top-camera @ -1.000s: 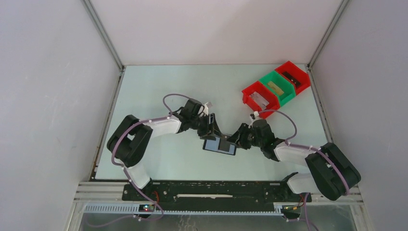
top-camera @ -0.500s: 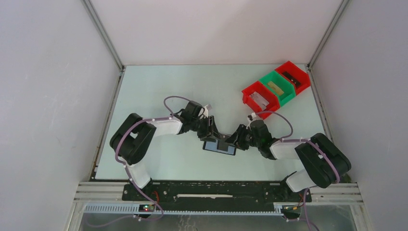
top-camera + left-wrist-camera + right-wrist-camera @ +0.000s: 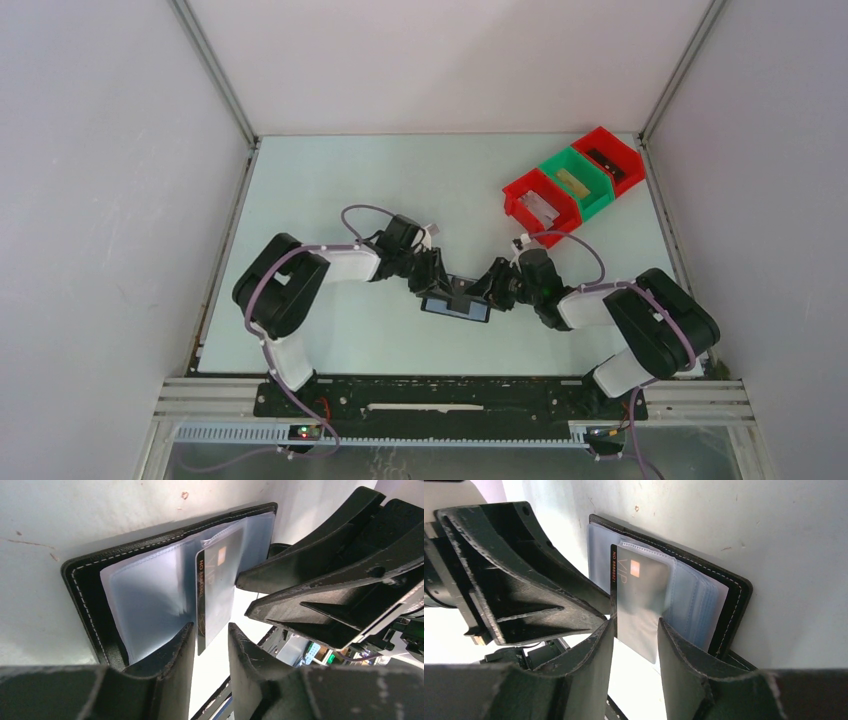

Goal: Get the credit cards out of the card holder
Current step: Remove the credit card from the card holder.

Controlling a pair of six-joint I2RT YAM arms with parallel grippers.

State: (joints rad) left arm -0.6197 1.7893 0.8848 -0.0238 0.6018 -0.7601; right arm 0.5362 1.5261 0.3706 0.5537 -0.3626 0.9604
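Right hand point(image 3: 635, 625) camera alone reads VIP on the credit card point(image 3: 644, 585).

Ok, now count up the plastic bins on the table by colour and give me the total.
red bins: 2, the near red bin and the far red bin
green bin: 1
total: 3
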